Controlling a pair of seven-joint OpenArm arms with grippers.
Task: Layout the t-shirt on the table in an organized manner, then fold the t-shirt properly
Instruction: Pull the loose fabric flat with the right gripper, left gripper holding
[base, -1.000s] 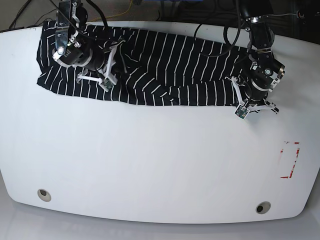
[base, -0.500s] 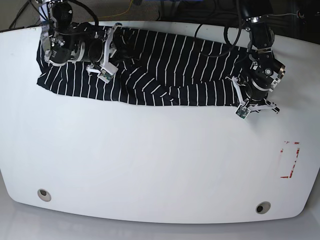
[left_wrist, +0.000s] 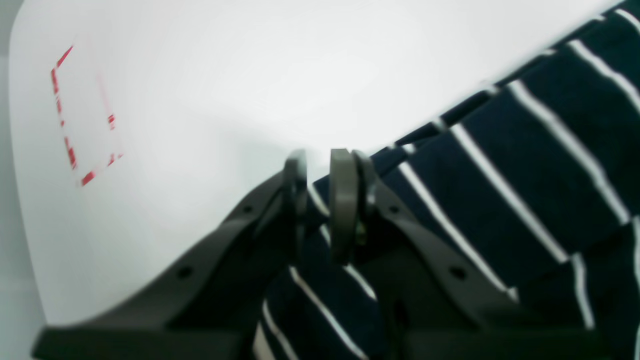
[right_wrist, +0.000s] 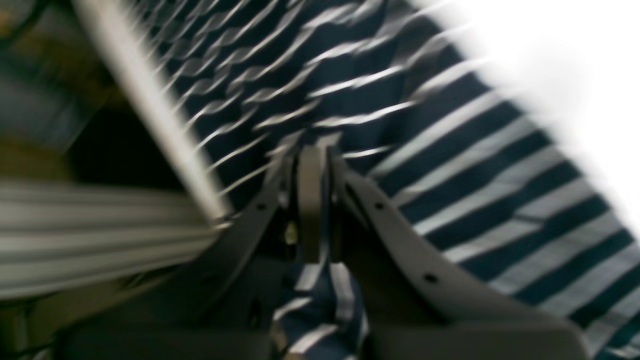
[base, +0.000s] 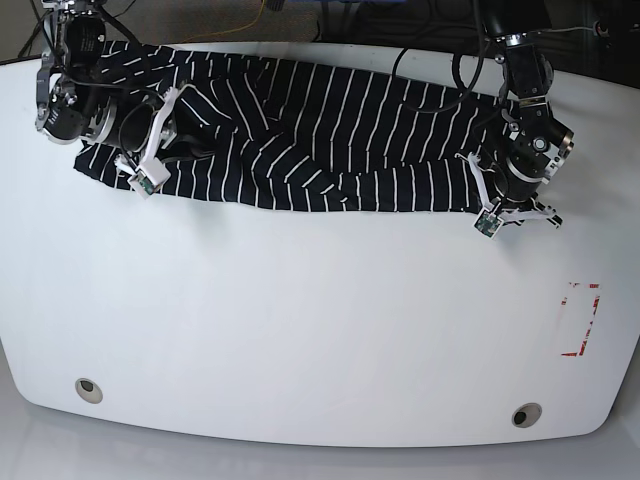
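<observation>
Left gripper (left_wrist: 320, 200): jaws shut and empty, above the edge of the striped t-shirt (left_wrist: 500, 200). Right gripper (right_wrist: 312, 200): jaws together, nothing pinched in them, above the same shirt.

Shirt lies as a long crumpled band along the far edge of the table (base: 300, 320), one end under each gripper; the near part of the table is bare of cloth.

Step in hand, as I judge it: layout, not folding. The shirt is bunched and creased, no sleeves or hem sorted out. Next move calls for grasping both ends and drawing them apart and toward the near side, keeping the cloth taut so it spreads flat.

Left wrist view gives the red-marked rectangle (left_wrist: 82, 115) beyond the shirt's edge. Right wrist view is blurred, but shows the table's far rim beside the shirt. Only the base view shows the whole shirt and the two grommets (base: 88, 389).
</observation>
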